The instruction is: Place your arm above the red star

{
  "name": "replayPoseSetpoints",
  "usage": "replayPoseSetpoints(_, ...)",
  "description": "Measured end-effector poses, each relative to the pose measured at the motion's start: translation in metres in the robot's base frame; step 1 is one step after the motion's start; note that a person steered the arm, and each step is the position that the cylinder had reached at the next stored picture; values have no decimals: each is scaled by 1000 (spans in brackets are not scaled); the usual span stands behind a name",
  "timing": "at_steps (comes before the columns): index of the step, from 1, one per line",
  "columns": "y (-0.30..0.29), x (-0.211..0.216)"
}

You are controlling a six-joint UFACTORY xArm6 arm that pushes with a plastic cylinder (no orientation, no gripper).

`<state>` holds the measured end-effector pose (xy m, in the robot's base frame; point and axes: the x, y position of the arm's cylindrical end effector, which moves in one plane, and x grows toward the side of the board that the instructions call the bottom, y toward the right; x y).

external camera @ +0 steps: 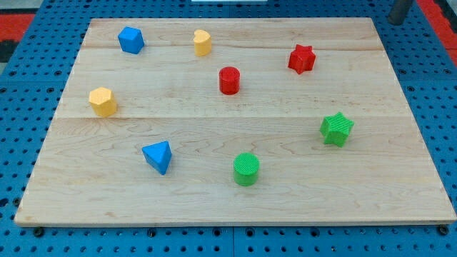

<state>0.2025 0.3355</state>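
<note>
Green cylinder (246, 169) sits nearest; red star (301, 59) points toward view's top, my tip (397, 21) perhaps beyond it; pincer state untellable.

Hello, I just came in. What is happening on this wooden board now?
My tip sits at the view's top right corner, just off the wooden board, touching no block. The red star, which I should hover above, lies below and to the left of it. The red cylinder and the green star stand apart, untouched.

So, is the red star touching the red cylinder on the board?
No, the red star stands apart toward the view's upper right, with bare wood between it and the red cylinder.
</note>
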Motion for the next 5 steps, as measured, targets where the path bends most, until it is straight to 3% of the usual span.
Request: replayPoseSetpoints(5, 4, -1)
